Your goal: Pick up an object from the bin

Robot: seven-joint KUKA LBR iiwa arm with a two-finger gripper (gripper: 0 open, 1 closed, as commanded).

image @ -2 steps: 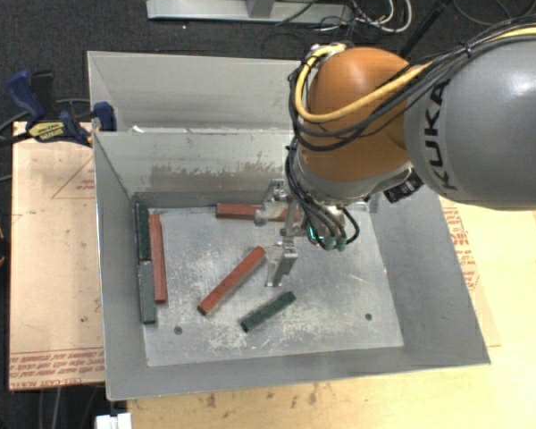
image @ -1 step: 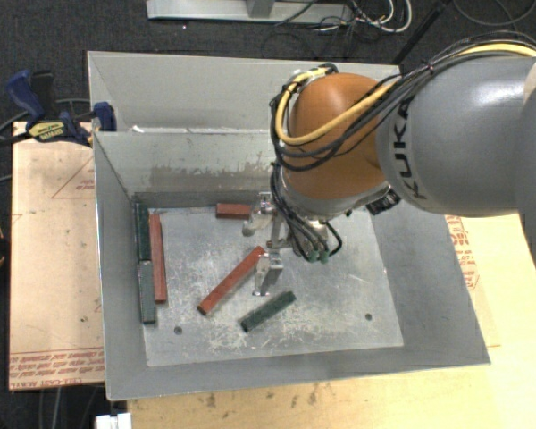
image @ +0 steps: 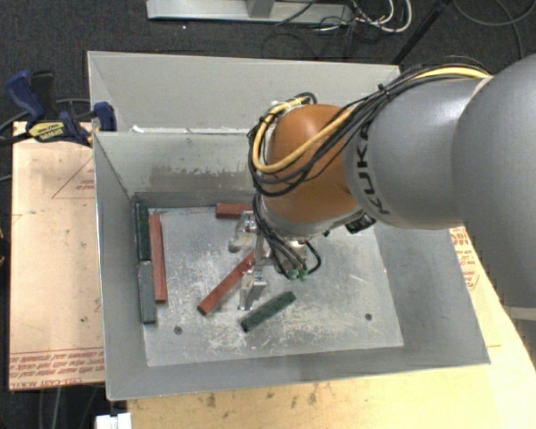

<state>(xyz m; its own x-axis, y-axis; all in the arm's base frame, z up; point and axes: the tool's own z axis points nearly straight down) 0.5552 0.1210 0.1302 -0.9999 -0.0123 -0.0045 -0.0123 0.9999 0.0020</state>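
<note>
I see my claw (image: 250,266) low down in the middle of the grey metal bin (image: 357,320). The claw is open. Its two shiny metal fingers (image: 244,233) stand apart, one on each side of the top end of a long, thin red-brown stick (image: 221,291). That stick lies flat and slanted on the scratched bin floor. Apart from it, in front of the claw, lies a short dark green stick (image: 269,311), also flat and slanted. A short red-brown block (image: 231,210) lies near the back wall, behind the claw. Well apart, by the left wall, three more flat sticks lie side by side: a dark green one (image: 141,231), a red-brown one (image: 158,259) and a grey-green one (image: 147,298). A smooth, round orange cover (image: 308,164) sits over the wrist, with yellow and black cables (image: 266,146) looped on it.
</note>
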